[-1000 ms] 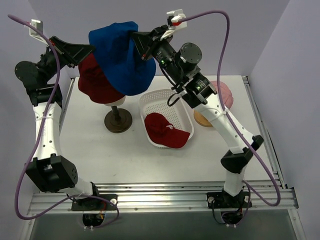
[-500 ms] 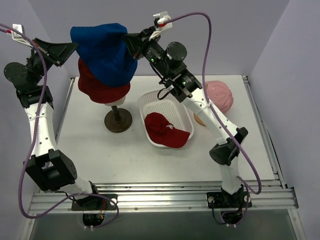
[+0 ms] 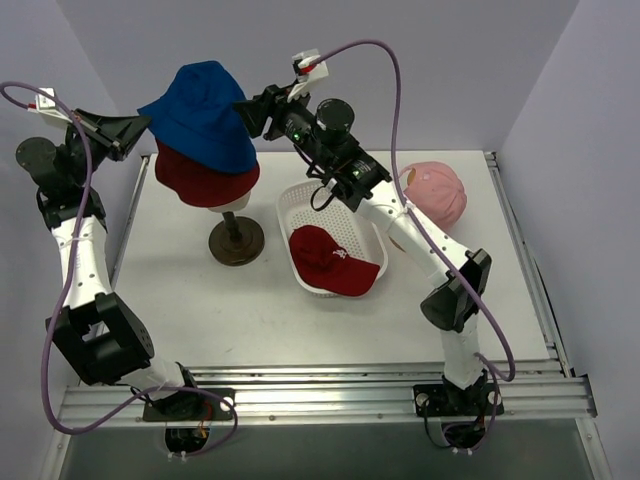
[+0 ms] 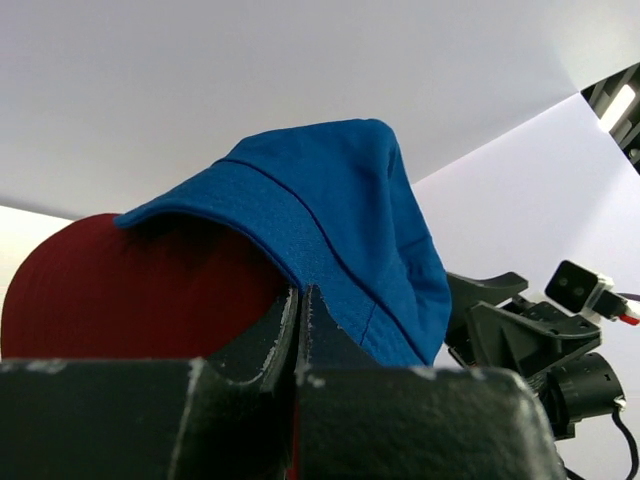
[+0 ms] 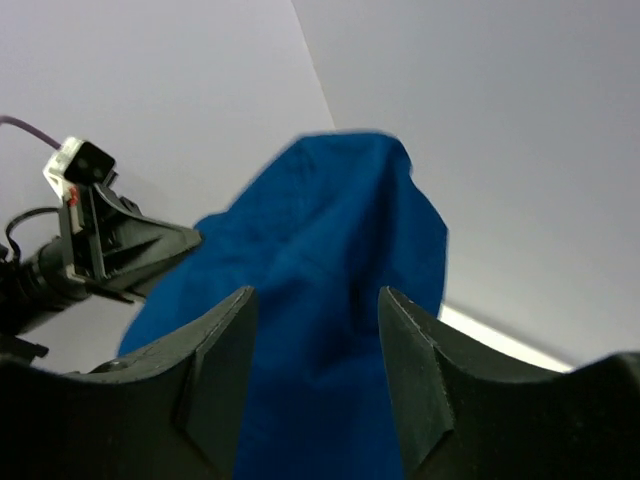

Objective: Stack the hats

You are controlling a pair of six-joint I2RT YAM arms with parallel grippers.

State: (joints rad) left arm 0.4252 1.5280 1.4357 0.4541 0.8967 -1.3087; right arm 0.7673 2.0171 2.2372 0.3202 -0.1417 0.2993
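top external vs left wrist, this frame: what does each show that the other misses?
Only top external: the red peaked cap lying in the white basket, the pink peaked cap to the basket's right, and the mannequin stand.
Only left wrist: close-up of the left pincer, shut, the brim of the blue bucket hat running into its tips.
Both: that hat draped over the dark red bucket hat, with the right pincer beside them.

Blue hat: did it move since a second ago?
Yes. The blue hat slid left, away from the basket, and now sits on the dark red hat.
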